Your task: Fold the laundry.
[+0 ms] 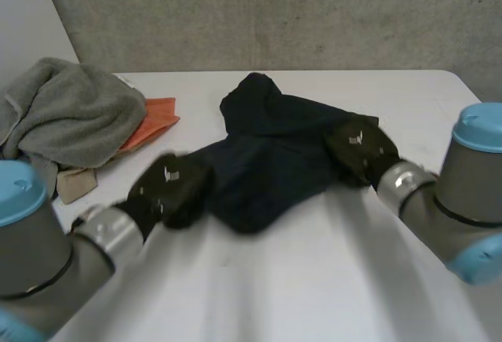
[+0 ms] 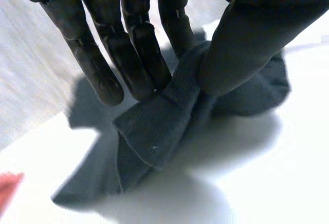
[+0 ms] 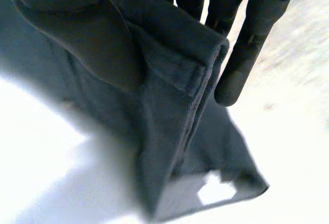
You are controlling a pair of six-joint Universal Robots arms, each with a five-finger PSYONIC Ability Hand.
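Though crumpled, garment [image 1: 274,154] in left hand [image 1: 169,189]

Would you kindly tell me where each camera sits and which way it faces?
Head: between the arms, looking down at the table; arms, left hand and right hand at the garment.
Left wrist: on that wrist, along the palm; fingers and thumb pinch the garment.
Right wrist: likewise, pinching a folded edge.
All share the garment.

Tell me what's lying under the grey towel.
An orange cloth and a beige cloth stick out from under the grey towel; how far they reach beneath it is covered.
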